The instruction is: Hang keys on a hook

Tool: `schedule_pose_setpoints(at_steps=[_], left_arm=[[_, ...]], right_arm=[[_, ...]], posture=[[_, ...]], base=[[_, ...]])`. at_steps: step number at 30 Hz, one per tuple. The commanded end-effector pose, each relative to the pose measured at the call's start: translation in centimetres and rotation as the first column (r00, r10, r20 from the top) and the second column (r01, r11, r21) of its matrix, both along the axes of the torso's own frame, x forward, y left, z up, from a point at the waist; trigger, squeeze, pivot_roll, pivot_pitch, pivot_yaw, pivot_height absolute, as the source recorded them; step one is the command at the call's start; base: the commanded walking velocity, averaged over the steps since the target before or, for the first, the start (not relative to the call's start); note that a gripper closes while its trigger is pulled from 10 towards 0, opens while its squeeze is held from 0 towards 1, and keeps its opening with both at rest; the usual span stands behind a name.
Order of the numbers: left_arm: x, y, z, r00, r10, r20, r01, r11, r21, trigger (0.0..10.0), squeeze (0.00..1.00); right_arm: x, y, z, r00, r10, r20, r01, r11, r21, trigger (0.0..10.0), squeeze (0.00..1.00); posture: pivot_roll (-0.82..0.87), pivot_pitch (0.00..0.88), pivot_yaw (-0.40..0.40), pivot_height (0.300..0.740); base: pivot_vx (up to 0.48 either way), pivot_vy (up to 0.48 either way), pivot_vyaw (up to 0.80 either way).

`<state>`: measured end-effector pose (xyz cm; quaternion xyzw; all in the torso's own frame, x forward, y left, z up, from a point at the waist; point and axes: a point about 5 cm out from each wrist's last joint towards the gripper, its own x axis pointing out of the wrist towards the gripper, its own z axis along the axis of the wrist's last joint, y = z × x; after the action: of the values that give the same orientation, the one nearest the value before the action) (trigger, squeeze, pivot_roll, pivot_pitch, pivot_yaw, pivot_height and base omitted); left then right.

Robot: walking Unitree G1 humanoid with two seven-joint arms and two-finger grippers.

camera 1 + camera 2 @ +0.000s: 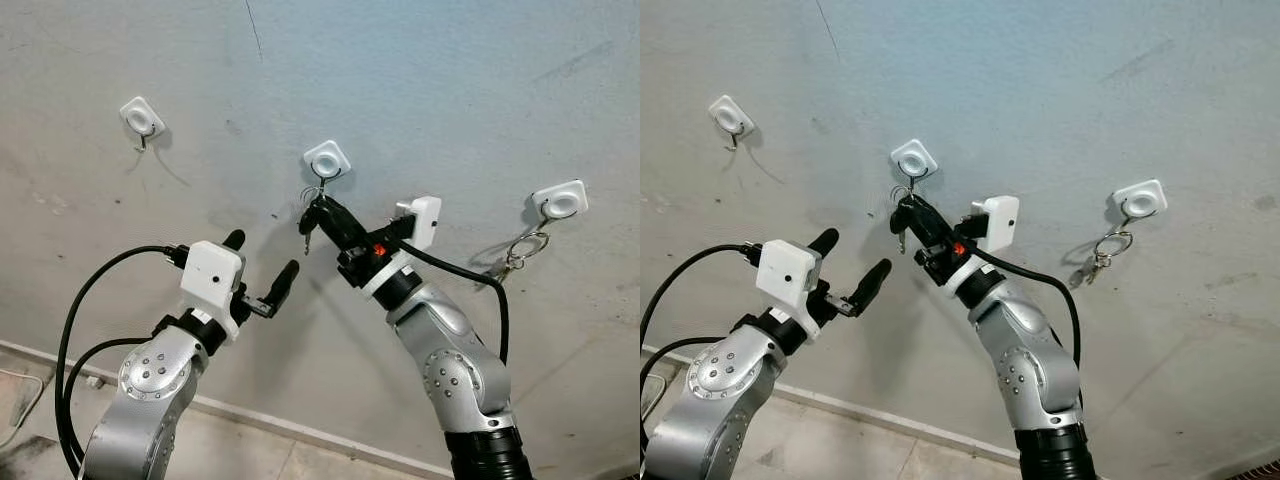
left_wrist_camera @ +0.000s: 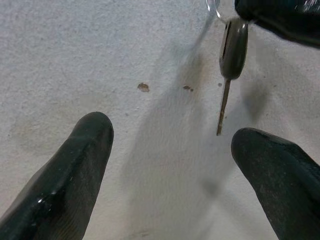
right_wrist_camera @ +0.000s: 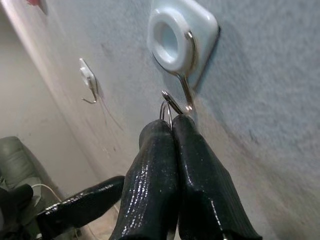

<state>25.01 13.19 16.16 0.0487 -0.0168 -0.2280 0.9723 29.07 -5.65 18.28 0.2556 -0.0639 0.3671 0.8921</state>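
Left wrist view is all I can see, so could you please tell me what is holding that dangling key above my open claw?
Observer: The right claw, shut on the key ring.
Operator: How near is the ring to a hook?
Observer: It is right at the tip of the middle hook; whether it has caught, I cannot tell.
Operator: Are the other hooks free?
Observer: The left hook is bare; the right hook already carries keys.

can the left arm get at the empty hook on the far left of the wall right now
Probably yes: the left gripper is open and holds nothing, and only bare wall lies between it and the empty hook up to its left. The right gripper works at the middle hook.
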Motion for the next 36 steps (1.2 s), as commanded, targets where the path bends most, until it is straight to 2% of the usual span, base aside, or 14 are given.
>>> schedule_pose_setpoints(at_steps=[1,8,17,20,23,27,32,36], left_arm=[[0.1,-0.2,0.7,1.000,-0.014,0.020,0.014,1.000,0.000,10.0,0.00],[0.3,-0.2,1.0,1.000,-0.012,0.025,0.012,1.000,-0.004,10.0,0.00],[0.5,-0.3,1.5,0.999,-0.015,0.033,0.015,1.000,-0.004,10.0,0.00],[0.6,-0.4,1.5,0.999,-0.019,0.036,0.019,1.000,-0.002,10.0,0.00],[0.5,-0.4,1.5,0.999,-0.020,0.036,0.020,1.000,-0.002,10.0,0.00],[0.4,-0.4,1.7,0.999,-0.025,0.039,0.025,1.000,-0.002,10.0,0.00],[0.3,-0.7,2.1,0.998,-0.040,0.050,0.040,0.999,-0.003,10.0,0.00],[0.3,-0.9,2.3,0.997,-0.053,0.058,0.053,0.999,-0.002,10.0,0.00]], right_arm=[[0.1,-0.2,-0.4,0.999,-0.029,-0.020,0.029,1.000,0.005,10.0,0.00],[0.2,-0.5,-1.7,0.994,-0.053,-0.096,0.055,0.998,0.012,10.0,0.00],[-0.2,-0.4,-2.6,0.990,-0.069,-0.121,0.069,0.998,-0.005,10.0,0.00],[-0.4,-0.2,-2.3,0.993,-0.053,-0.105,0.052,0.999,-0.008,10.0,0.00],[-1.1,0.1,-1.2,0.999,0.015,-0.047,-0.016,1.000,-0.007,10.0,0.00],[-1.8,-0.5,0.1,0.998,0.063,0.008,-0.063,0.998,0.013,10.0,0.00],[-1.9,-1.1,0.7,0.996,0.078,0.034,-0.079,0.997,0.012,10.0,0.00],[-1.4,-1.5,1.3,0.997,0.058,0.055,-0.059,0.998,0.015,10.0,0.00]], posture=[[0.24,0.004,-0.057,0.740],[0.23,0.007,-0.058,0.740],[0.23,0.008,-0.057,0.740],[0.23,0.008,-0.057,0.740],[0.23,0.009,-0.058,0.740],[0.23,0.009,-0.058,0.740],[0.23,0.011,-0.058,0.740],[0.24,0.010,-0.057,0.740]], base=[[0.000,0.000,0.00],[0.000,0.000,0.00],[0.000,0.000,0.00],[0.000,0.000,0.00],[0.000,0.000,0.00],[0.000,0.000,0.00],[0.000,0.000,0.00],[0.000,0.000,0.00]])
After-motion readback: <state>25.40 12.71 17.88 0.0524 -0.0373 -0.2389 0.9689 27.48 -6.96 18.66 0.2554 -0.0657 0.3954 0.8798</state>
